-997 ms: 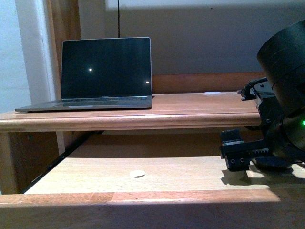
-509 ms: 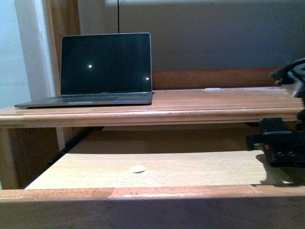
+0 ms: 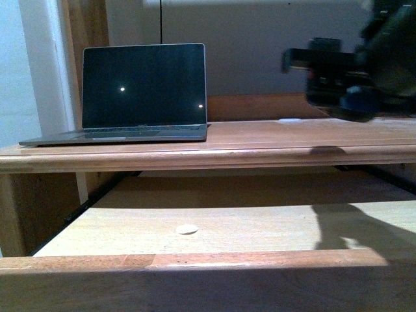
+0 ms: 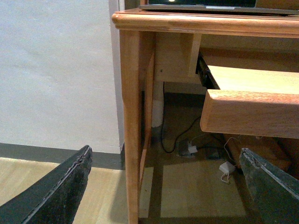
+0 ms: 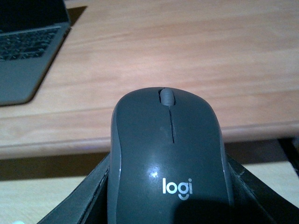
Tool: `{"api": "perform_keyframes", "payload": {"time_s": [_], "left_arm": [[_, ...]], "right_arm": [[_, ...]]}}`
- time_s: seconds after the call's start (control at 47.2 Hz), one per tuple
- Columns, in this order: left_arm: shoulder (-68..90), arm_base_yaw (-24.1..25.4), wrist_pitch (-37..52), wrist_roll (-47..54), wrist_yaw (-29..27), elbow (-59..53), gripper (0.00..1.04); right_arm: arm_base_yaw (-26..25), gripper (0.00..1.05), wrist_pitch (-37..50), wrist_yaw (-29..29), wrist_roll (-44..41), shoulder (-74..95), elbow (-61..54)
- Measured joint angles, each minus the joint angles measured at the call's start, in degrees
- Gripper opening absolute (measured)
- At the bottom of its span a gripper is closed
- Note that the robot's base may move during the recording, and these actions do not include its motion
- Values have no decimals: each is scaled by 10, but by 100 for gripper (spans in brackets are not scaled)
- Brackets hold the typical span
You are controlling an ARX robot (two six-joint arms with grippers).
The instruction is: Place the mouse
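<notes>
Wooden tabletop (image 3: 260, 140) carries an open laptop (image 3: 143, 88) at its left end, with a broad stretch of wood open from there to the right. The right hand (image 3: 318, 71) hangs above the front edge there, clamped around the dark grey mouse (image 5: 170, 158). The left hand (image 4: 166, 186) is spread wide, low beside the left leg (image 4: 131, 116).

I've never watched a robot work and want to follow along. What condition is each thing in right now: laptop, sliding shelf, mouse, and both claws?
laptop: lid open, screen dark.
sliding shelf: pulled out from under the desktop.
mouse: held in the air over the desktop, not set down yet.
right gripper: shut on the mouse.
left gripper: open, holding nothing, low beside the desk leg.
</notes>
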Motion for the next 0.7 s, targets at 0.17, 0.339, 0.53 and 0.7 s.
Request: {"api": "perform_keyframes", "payload": {"time_s": [0.17, 0.339, 0.53, 0.7], "left_arm": [[0, 0, 0, 0, 0, 0, 97], [0, 0, 0, 0, 0, 0, 97], [0, 0, 0, 0, 0, 0, 97], [0, 0, 0, 0, 0, 0, 97]], "right_arm": [[28, 55, -25, 23, 2, 114, 122], [35, 55, -58, 33, 6, 209, 230], [33, 55, -88, 69, -1, 297, 341], [23, 55, -96, 78, -3, 342, 378]]}}
